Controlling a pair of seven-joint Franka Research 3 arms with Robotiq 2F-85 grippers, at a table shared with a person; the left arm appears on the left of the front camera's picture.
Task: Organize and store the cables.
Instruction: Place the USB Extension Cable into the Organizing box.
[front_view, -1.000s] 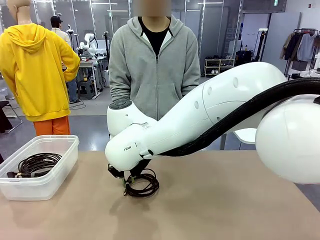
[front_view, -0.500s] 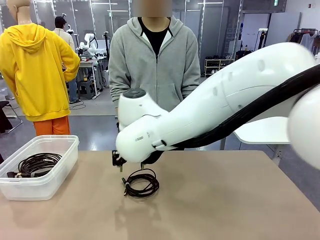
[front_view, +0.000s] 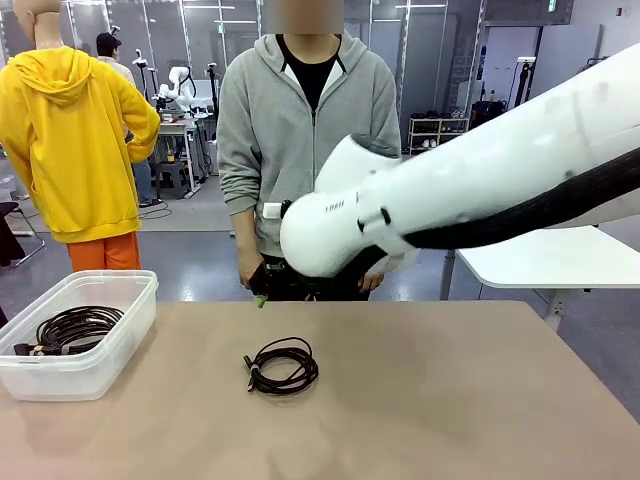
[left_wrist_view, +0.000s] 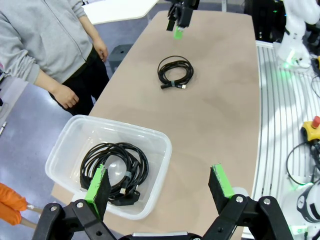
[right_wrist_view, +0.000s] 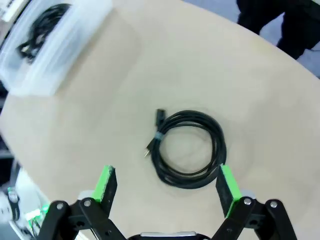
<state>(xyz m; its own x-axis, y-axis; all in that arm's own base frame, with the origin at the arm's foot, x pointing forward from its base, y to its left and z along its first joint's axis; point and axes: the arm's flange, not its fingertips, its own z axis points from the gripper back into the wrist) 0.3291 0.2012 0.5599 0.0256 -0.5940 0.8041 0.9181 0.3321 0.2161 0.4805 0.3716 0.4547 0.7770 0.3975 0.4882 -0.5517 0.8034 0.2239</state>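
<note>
Front view: right gripper (front_view: 262, 296) has lifted off the cable (front_view: 282, 366), fingers open and empty.

Tan table (front_view: 450, 400); clear plastic bin (front_view: 110, 345) at its left end. Person in grey hoodie (front_view: 310, 130) stands behind.

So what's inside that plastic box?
The box holds coiled black cables with plugs at the near end. How many coils there are is hard to tell, because they lie on top of each other and hide the ones beneath.
</note>
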